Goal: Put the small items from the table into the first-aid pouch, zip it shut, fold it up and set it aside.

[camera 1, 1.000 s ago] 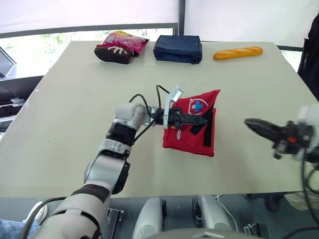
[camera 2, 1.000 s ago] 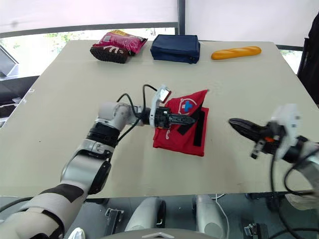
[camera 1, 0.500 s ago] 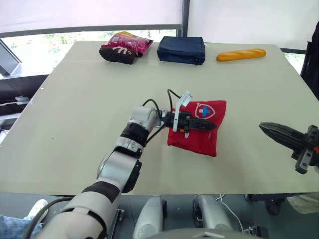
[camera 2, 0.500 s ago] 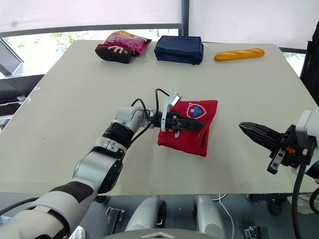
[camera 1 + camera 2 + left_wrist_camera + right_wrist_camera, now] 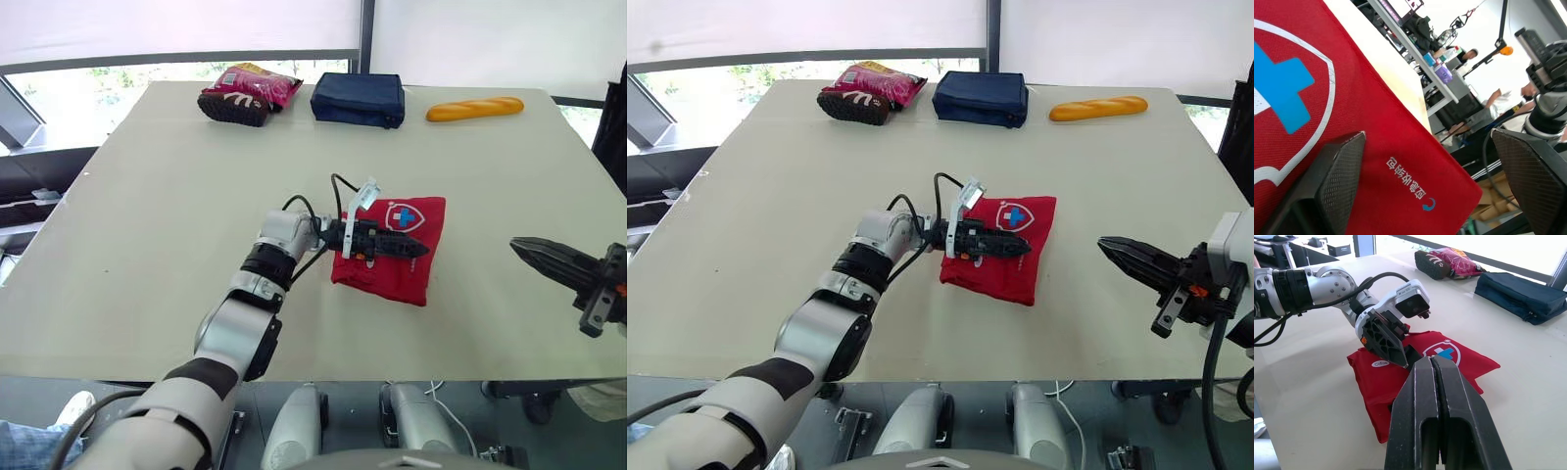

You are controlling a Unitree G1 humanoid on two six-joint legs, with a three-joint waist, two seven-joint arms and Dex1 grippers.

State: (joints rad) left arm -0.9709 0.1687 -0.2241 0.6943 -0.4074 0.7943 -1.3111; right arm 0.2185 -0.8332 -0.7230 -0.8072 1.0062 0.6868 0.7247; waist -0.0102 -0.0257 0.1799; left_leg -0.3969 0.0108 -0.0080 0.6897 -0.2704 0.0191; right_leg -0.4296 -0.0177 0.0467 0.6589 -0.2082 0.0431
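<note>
Your left claw (image 5: 419, 249) lay across the pouch (image 5: 397, 279) with its fingers spread wide apart, the red cloth beneath them, gripping nothing. Your right claw (image 5: 517, 245) hung to the right of the pouch, well apart from it, with its fingers pressed together and empty.

A second earlier the pouch was half open, with its top flap raised and a black strip showing along its right side. By half a second ago the flap had come down over that strip, and it stayed down. The pouch now lay flat and folded in the middle of the bench (image 5: 147, 215), with the shield badge (image 5: 400, 215) facing up. The whole view also shifted over that second, so the head moved. Your right claw also made a small real move, up and back to the right.

I judged the fold as good as done, with the packing and zipping behind you, though I could not make out the zip itself. What seemed left was setting the pouch aside. Your left claw would need to close on an edge without letting the flap spring back. The snack bag (image 5: 245, 93), navy case (image 5: 358, 96) and bread (image 5: 472, 107) sat along the far edge, well clear of the pouch.
</note>
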